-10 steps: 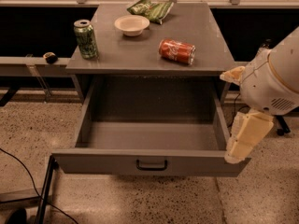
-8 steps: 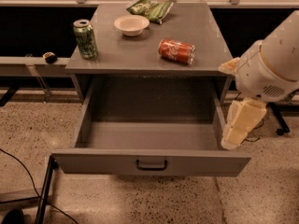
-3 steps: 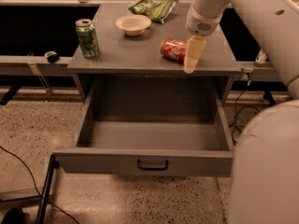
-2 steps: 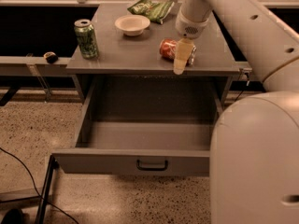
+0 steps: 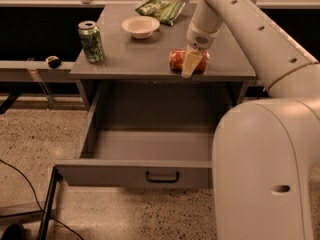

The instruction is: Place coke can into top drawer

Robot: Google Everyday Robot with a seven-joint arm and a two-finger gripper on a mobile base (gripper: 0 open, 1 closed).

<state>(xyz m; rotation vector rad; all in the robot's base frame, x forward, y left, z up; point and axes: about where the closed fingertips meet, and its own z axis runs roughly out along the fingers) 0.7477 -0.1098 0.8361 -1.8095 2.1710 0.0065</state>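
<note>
Red aluminium marks the coke can (image 5: 176,60), lying on its side on the grey cabinet top (image 5: 130,61) just right of centre in the upper part of the frame, close to the front edge. The gripper (image 5: 192,64) sits right at the can, hanging down from the pale arm (image 5: 235,19) that reaches in from the upper right, and part of it covers the can's middle. Whether it is apart or clamped on the can cannot be told from this view.

The step in hand appears to be the grasp. The can is round and lying down, so it could roll if pushed from one side. A centred grip across its body, settled low before closing, would serve best.

Below, the top drawer (image 5: 125,173) stands pulled out across the lower middle of the frame, its inside bare. Once the can is held, it should be lifted clear of the front edge, carried forward and lowered well inside the drawer walls. The green can (image 5: 91,41), bowl (image 5: 140,26) and snack bag (image 5: 161,9) sit well apart at the upper left and pose little risk.
</note>
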